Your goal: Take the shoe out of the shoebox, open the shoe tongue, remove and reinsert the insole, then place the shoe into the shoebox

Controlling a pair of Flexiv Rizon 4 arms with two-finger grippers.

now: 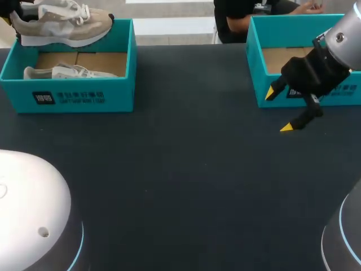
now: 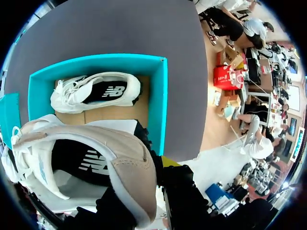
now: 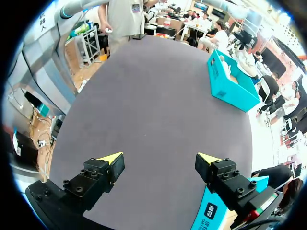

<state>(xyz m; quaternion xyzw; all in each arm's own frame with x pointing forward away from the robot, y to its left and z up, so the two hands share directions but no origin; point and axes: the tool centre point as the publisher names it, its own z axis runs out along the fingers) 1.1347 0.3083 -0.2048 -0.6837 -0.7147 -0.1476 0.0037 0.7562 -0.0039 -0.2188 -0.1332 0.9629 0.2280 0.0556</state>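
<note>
Above the far rim of the teal cardboard shoebox (image 1: 79,96), the left gripper (image 2: 159,181) holds the beige and white lace-up trainer (image 1: 62,25) clear, fingers clamped at its heel. A second, paler trainer (image 1: 67,72) lies inside the shoebox. Well to the shoebox's right, the right gripper (image 1: 278,110) hangs over the dark tabletop (image 1: 180,169), fingers wide and empty. The step in hand appears to be placement. The next move calls for setting the trainer inside the shoebox and letting go.

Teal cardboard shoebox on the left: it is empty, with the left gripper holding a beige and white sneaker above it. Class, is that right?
Not empty: the teal cardboard shoebox holds a second white sneaker lying on its floor, as the left wrist view shows. The left gripper does hold the beige and white sneaker above it.
</note>
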